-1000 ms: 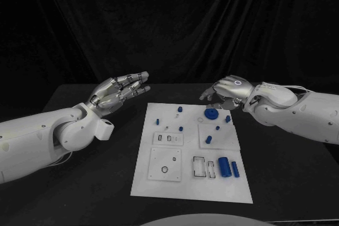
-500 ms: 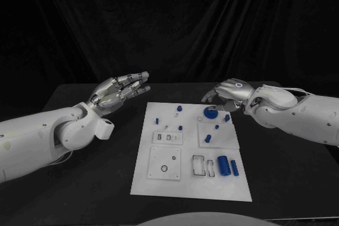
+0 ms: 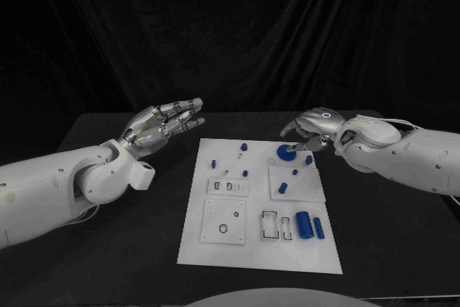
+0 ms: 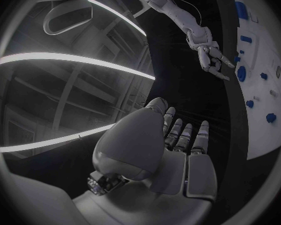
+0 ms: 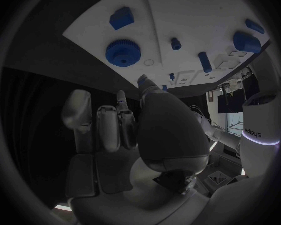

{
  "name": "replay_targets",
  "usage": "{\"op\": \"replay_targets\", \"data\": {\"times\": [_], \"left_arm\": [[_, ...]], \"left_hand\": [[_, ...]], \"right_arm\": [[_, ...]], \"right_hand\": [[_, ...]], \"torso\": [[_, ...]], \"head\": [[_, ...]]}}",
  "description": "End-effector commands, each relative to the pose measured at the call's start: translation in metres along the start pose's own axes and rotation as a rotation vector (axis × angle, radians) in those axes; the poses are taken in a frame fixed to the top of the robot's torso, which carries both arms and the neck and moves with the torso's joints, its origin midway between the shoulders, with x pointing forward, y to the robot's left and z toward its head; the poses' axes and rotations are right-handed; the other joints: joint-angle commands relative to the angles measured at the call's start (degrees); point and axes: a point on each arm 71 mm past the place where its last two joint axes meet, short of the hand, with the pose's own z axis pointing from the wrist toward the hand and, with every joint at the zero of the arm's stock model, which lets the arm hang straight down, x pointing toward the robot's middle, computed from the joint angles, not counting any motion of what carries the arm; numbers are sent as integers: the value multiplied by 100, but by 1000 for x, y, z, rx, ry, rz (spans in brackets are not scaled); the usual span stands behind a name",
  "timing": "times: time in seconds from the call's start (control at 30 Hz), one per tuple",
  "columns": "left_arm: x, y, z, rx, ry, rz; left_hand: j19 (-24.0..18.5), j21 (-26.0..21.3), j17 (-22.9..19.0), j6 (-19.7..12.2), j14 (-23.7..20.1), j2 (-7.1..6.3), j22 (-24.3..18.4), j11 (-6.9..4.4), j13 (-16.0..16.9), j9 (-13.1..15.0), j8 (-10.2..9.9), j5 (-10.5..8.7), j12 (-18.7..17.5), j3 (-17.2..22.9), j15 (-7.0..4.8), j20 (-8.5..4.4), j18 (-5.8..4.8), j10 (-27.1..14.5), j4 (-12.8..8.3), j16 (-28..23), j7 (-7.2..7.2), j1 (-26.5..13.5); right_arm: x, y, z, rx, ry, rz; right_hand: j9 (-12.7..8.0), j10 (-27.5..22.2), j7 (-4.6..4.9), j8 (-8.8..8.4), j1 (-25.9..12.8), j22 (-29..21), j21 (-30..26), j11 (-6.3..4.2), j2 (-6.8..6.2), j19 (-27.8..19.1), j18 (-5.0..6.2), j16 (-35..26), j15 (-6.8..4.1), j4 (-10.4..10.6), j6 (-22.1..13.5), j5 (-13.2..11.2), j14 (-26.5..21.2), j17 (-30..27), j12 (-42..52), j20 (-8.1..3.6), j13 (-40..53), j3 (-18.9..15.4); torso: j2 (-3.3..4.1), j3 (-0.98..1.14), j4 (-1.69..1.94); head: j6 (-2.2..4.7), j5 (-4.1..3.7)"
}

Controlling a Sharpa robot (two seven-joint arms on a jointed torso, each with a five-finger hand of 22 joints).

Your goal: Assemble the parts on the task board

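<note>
The white task board [image 3: 288,255] lies in the middle of the black table. A round blue gear [image 3: 286,152] [image 5: 123,53] sits near its far right corner. My right hand [image 3: 314,129] [image 5: 125,130] hovers just above and to the right of that gear, fingers curled and slanting down, holding nothing. A blue block [image 5: 122,17] lies beside the gear. Small blue pegs [image 3: 244,147] [image 3: 283,187] stand on the board, and a large blue cylinder [image 3: 304,225] lies near its right front. My left hand [image 3: 163,124] [image 4: 172,145] is raised left of the board, palm sideways, fingers spread and empty.
White inset plates with slots and holes [image 3: 223,230] [image 3: 276,226] lie on the board's near half. A thin blue bar [image 3: 318,229] lies beside the large cylinder. Bare black table [image 3: 115,254] flanks the board.
My right hand has shifted slightly right and its fingers have curled a little over the blue gear. The left hand has stayed still.
</note>
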Motion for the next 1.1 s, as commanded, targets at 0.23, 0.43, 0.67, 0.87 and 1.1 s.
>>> {"op": "replay_targets", "data": {"times": [0.23,0.43,0.67,0.87,1.1], "left_arm": [[2,2,1,8,15,-19],[2,2,0,6,14,-19],[2,3,0,4,15,-22],[1,3,-1,3,14,-21],[1,4,-1,1,14,-22]], "left_hand": [[-25,-17,7,-35,0,-29,-5,9,0,-3,11,34,-3,64,36,-12,-116,-47,0,29,34,10],[-25,-17,7,-35,0,-29,-5,9,0,-3,11,34,-3,64,36,-12,-116,-47,0,29,34,10],[-25,-18,8,-39,4,-29,-5,9,-1,-4,11,34,-6,81,46,-12,-117,-51,-2,36,34,10],[-25,-18,8,-39,4,-29,-5,9,-1,-4,11,34,-6,81,46,-12,-117,-51,-2,36,34,10],[-27,-19,7,-40,3,-29,-5,10,-2,-4,11,33,-14,95,52,-11,-118,-54,-4,33,36,10]], "right_arm": [[1,-10,0,74,-18,-9],[3,-11,1,83,5,-8],[7,-12,4,94,56,-4],[14,-11,4,99,88,2],[19,-9,6,97,110,6]], "right_hand": [[378,850,65,159,-569,1406,1916,-27,-172,966,-478,855,-29,74,337,65,724,1828,380,-29,1577,47],[448,850,149,128,-551,1654,2364,26,-162,1264,-599,855,7,72,335,323,724,1828,380,-3,1577,81],[412,850,223,16,-579,1751,2562,84,-197,1406,-658,855,52,73,225,238,724,1828,380,36,1577,57],[395,850,249,-5,-541,1769,2602,110,-207,1436,-670,855,74,72,244,281,724,1828,380,59,1577,57],[427,850,222,31,-491,1769,2602,97,-227,1436,-670,855,67,73,342,326,724,1828,380,64,1577,47]], "torso": [[6,-1,3],[6,-6,-3],[1,1,-4],[0,1,-2],[2,-1,0]], "head": [[-15,-23],[-9,-25],[-54,-20],[-89,-30],[-128,-11]]}}
